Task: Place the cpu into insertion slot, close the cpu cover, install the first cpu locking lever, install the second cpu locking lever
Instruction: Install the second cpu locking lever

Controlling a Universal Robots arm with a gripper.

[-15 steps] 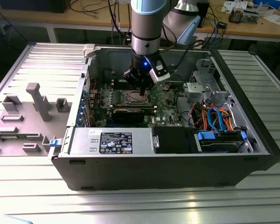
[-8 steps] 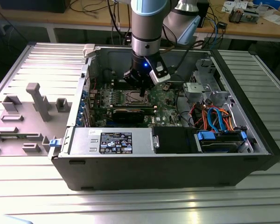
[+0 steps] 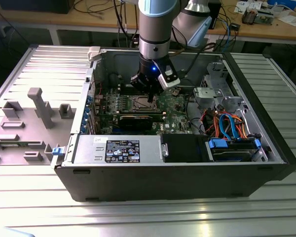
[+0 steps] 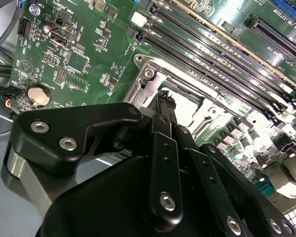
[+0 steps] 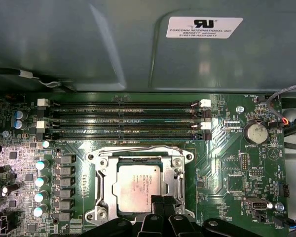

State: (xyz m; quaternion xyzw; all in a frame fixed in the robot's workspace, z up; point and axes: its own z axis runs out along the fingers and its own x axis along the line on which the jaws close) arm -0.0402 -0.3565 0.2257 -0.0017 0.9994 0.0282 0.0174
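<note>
Half the cpu (image 5: 137, 190) behind gripper (image 5: 160, 203)

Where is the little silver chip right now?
The cpu sits in the insertion slot on the green motherboard in the first wrist view, next to the long black memory slots, with the claw at its edge.

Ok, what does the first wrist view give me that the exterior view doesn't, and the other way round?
First wrist view: the cpu lying in the insertion slot, the memory slots and the coin battery. Exterior view: the whole open computer case, the arm, the power supply and the grey fixture on the exterior view's left. Both: the green motherboard and the end effector over the insertion slot.
</note>
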